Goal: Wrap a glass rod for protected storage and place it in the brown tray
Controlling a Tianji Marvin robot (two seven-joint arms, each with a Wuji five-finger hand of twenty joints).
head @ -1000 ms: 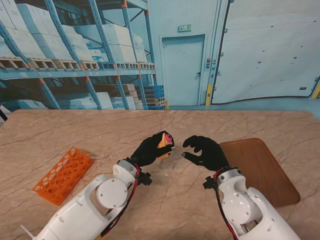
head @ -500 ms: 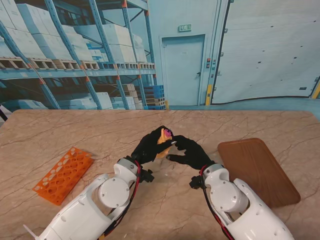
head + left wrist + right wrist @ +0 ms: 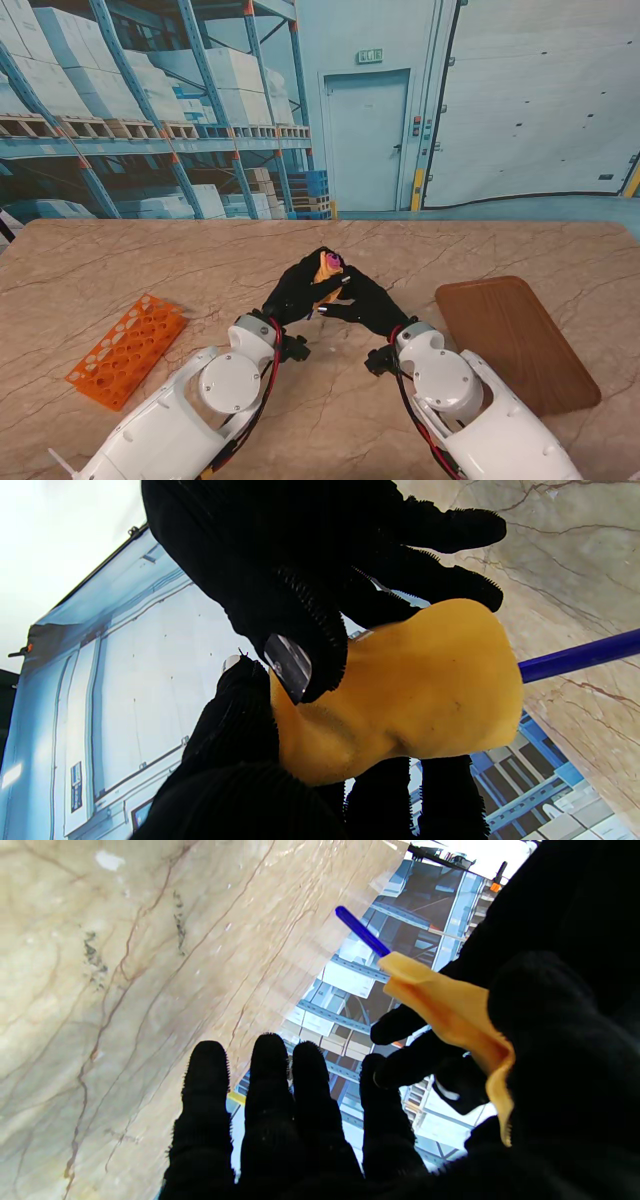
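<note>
Mid-wrap: my left hand (image 3: 300, 287) grips the yellow cloth (image 3: 400, 690) around the rod (image 3: 580, 655); my right hand (image 3: 365, 300), seemingly empty-fingered, must tuck next.

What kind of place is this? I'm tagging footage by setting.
Probably a lab or demo station, not a real warehouse: a marble-look table stands before a printed warehouse backdrop, with an orange test-tube rack and brown tray.

A blue rod (image 3: 361, 932) is seen projecting from a yellow wrap (image 3: 450, 1015) gripped by the left hand (image 3: 560, 1005), while the right hand (image 3: 300, 1125) is held beside it with fingers (image 3: 207, 1075) extended.
</note>
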